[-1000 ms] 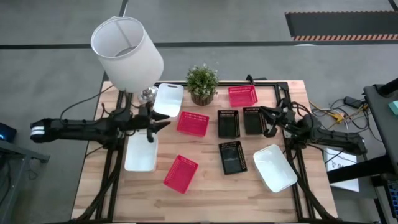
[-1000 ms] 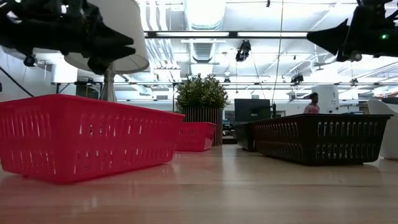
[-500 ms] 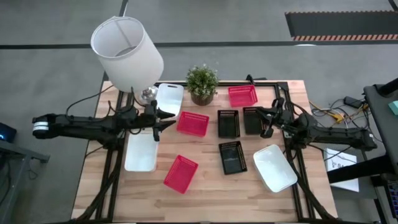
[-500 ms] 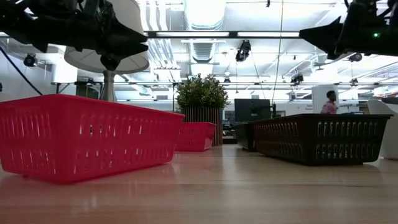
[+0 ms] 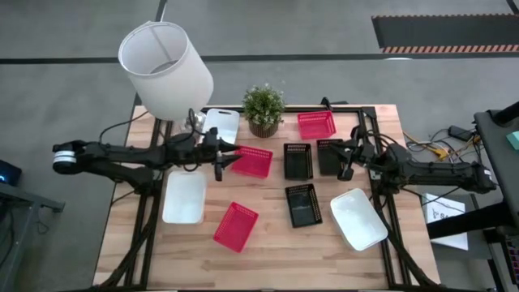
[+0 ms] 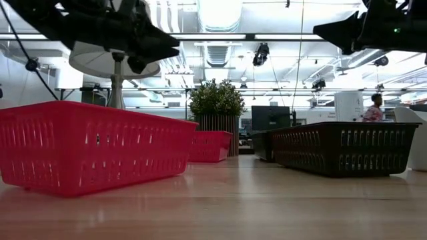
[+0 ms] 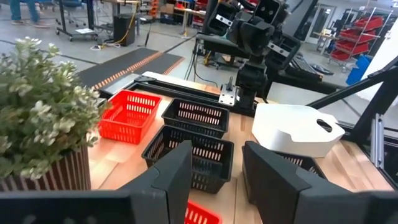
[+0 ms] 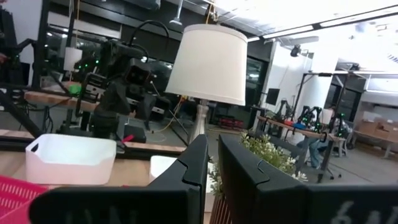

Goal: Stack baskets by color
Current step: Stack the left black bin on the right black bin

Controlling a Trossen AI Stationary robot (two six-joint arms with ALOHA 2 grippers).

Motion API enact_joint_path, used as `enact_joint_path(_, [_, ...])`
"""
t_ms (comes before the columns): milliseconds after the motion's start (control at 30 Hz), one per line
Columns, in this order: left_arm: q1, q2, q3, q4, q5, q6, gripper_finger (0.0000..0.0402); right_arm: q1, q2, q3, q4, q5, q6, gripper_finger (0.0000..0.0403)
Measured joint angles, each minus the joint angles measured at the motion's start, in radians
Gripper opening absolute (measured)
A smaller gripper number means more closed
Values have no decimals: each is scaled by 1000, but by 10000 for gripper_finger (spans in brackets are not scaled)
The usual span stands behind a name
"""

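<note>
While nothing is stacked yet, left gripper [image 5: 222, 159] hangs empty, fingers apart, over middle red basket [image 5: 255, 161]; right gripper [image 5: 347, 162] closed, empty, above black basket [image 5: 328, 156]. Next: descend, grab rim.

The plant [image 5: 263, 109] stands at the table's [image 5: 276, 251] far edge, the lamp [image 5: 166, 69] to its left, baskets [image 5: 298, 161] spread before them.
</note>
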Motion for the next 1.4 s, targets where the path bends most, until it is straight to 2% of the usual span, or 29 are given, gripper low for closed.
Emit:
enact_joint_path(233, [-14, 107, 99, -1, -2, 0, 132, 2, 26, 44, -18, 0, 1, 31])
enact_joint_path(500, [-104, 167, 152, -1, -1, 52, 132, 12, 156, 184, -241, -3, 38, 31])
enact_joint_path(767, [-205, 97, 130, -19, 5, 88, 132, 119, 370, 337, -316, 0, 20, 31])
enact_joint_path(833, [-215, 69, 128, -33, 6, 89, 132, 150, 422, 384, -304, 12, 7, 31])
enact_joint_path(1100, [-218, -27, 124, -94, 5, 110, 132, 254, 622, 574, -467, 71, 8, 31])
enact_joint_path(1400, [-217, -112, 122, -228, 5, 166, 132, 305, 799, 810, -849, 86, 133, 31])
